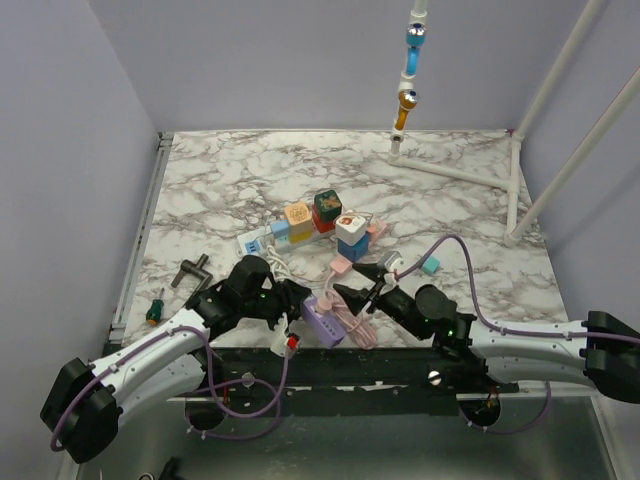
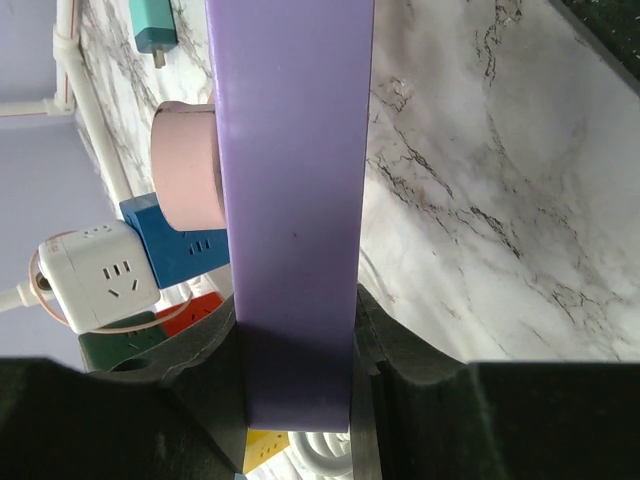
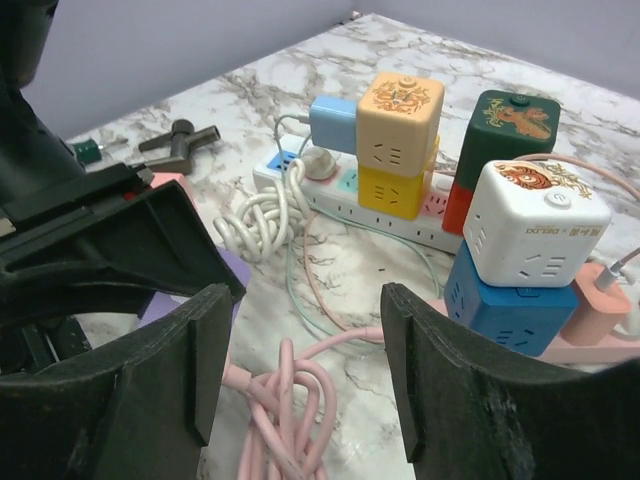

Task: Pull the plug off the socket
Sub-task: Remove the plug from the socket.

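We see left end effector clenched on purple socket strip, strip held up over near edge of table. Pink plug butts against strip's face; we cannot tell how deep it sits. Right end effector released, jaws spread, gripping nothing, above coiled pink cable. Stacked cube adapters just beyond.

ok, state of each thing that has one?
left gripper: shut on purple strip
right gripper: open, empty
pink plug: against the purple strip's face, looks seated
pink cable: loose coil below the right gripper
white cable: bundled in a knot
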